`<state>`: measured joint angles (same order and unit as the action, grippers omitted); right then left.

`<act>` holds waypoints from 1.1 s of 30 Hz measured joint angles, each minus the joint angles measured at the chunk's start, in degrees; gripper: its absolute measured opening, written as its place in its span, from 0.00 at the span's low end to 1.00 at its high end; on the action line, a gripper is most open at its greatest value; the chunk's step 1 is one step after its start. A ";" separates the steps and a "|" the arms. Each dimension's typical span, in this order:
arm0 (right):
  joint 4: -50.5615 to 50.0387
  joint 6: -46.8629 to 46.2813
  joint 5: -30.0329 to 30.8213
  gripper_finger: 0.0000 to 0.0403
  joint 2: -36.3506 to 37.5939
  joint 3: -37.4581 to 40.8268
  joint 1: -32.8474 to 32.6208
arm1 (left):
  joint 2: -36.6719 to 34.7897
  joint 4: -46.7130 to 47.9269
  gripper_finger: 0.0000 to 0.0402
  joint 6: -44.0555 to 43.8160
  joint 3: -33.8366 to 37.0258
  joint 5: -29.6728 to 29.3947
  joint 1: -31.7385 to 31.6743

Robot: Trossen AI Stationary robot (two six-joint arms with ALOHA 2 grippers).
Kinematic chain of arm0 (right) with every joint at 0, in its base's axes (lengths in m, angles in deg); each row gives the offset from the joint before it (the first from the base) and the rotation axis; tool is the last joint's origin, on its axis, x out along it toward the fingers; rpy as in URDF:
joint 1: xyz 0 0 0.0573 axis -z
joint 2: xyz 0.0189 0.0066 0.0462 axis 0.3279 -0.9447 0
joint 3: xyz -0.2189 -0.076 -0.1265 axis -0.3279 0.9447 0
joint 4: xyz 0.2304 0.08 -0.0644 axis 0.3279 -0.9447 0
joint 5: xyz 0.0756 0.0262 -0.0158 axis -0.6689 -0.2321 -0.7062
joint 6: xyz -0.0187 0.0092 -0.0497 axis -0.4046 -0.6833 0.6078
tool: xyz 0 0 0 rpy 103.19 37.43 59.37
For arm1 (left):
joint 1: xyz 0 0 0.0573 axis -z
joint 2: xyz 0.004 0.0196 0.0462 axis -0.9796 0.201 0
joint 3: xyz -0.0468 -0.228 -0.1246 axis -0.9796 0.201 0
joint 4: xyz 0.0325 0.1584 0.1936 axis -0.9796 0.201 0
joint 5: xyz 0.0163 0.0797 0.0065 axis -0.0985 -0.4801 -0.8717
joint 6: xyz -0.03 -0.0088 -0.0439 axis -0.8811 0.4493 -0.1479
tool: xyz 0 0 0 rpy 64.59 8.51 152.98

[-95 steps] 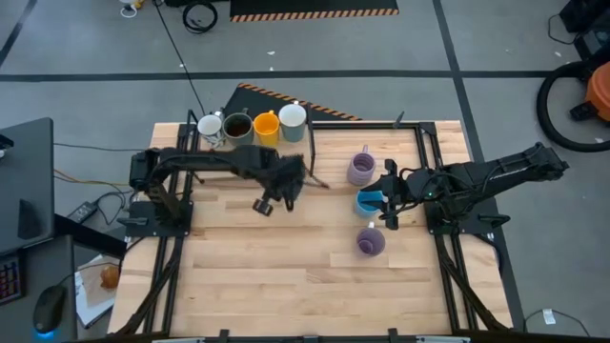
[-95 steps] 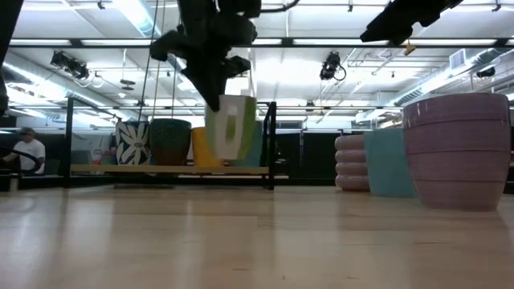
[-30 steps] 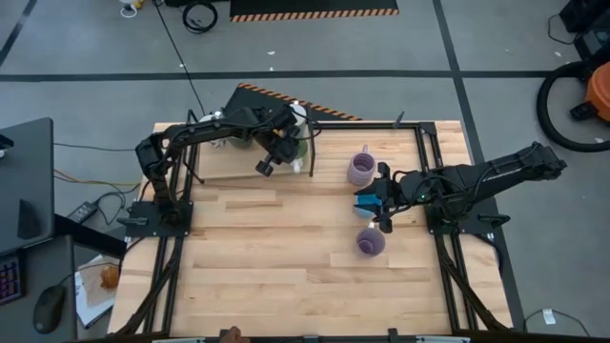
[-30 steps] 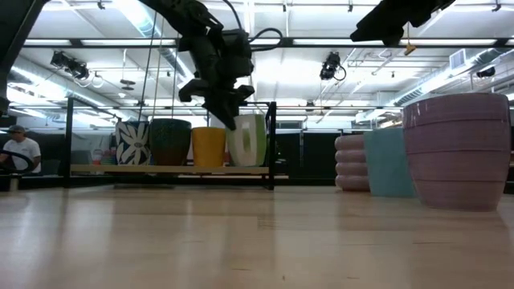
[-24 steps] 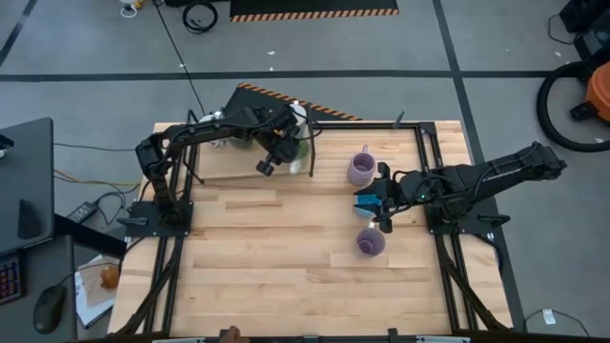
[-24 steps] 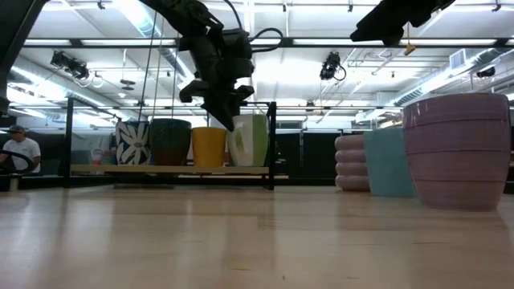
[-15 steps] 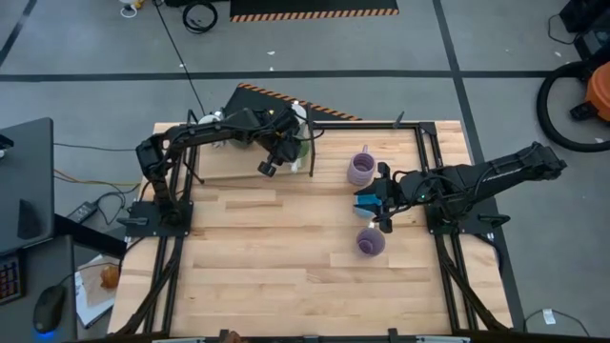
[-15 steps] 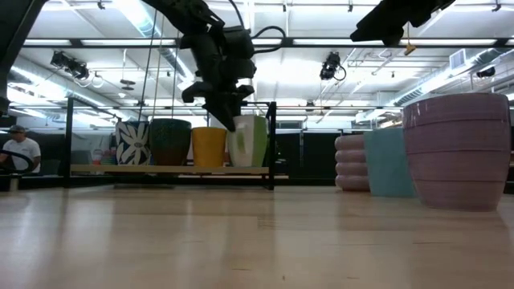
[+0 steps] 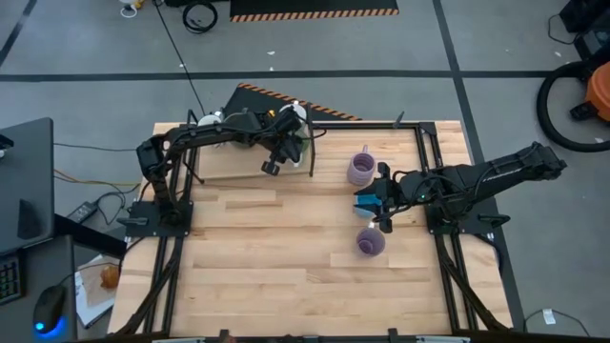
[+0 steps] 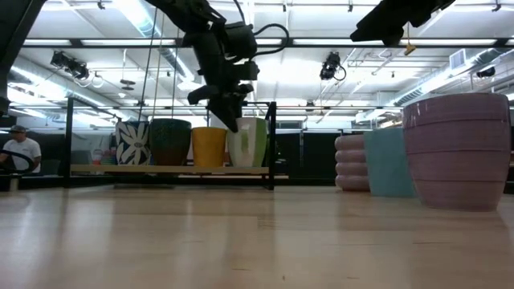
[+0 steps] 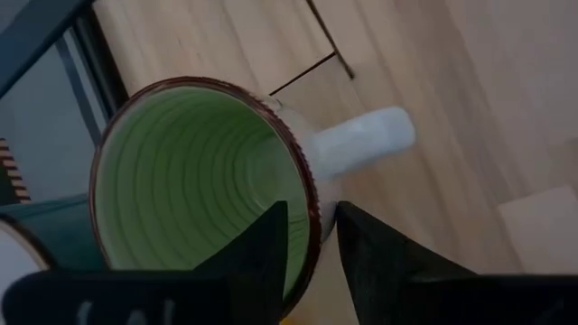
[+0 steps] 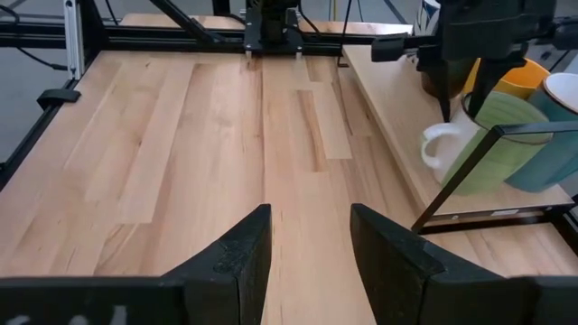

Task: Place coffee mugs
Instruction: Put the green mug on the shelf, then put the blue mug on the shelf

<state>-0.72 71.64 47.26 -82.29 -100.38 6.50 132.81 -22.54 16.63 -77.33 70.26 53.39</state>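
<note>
Left gripper: part open around the rim of the green mug (image 11: 194, 181), one finger inside the bowl, one outside.
Green mug: stands on the raised shelf (image 10: 173, 169) at the table's far edge; inside is green, ribbed and holds nothing; pale handle (image 11: 361, 144) points out over the table.
Shelf row: in the low view, a white patterned mug (image 10: 132, 143), a dark mug (image 10: 170, 142), an orange mug (image 10: 208, 147), then the green mug at the end; what they hold cannot be seen from that level.
Shelf from the right wrist view: the orange mug shows just beyond the green one, with a teal-looking mug (image 12: 560, 135) touching or just beside it on the other side.
Left arm (image 9: 205, 138): reaches from its base along the far edge to the shelf.
Right gripper (image 12: 307, 262): fingers spread apart, nothing between them; hovers by the blue mug (image 9: 369, 203).
Loose mugs: two lavender ones, one (image 9: 360, 169) farther back, one (image 9: 371, 241) nearer the front, the blue mug between them, all on the table (image 9: 286, 267).
Background: a person (image 10: 22, 152) sits far off in the room.
</note>
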 joint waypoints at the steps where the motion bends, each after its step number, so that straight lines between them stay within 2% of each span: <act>1: 0.02 -0.07 0.00 0.39 0.00 0.00 0.02 | 0.00 0.02 0.26 -0.02 0.00 -0.14 0.00; 14: 0.00 -0.17 -0.02 0.39 0.00 0.00 0.01 | -0.02 -0.41 0.26 -1.16 0.00 -0.68 0.23; 21: 0.00 -0.17 -0.02 0.39 0.00 0.00 0.01 | -0.53 -0.90 0.30 -0.95 0.00 -2.24 0.27; 33: -0.22 -0.23 -0.04 0.39 0.02 0.00 0.01 | -5.39 0.40 0.38 -1.29 0.00 -2.91 2.27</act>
<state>-0.93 71.41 47.22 -82.27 -100.38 6.51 127.42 -22.14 15.34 -77.33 67.35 55.66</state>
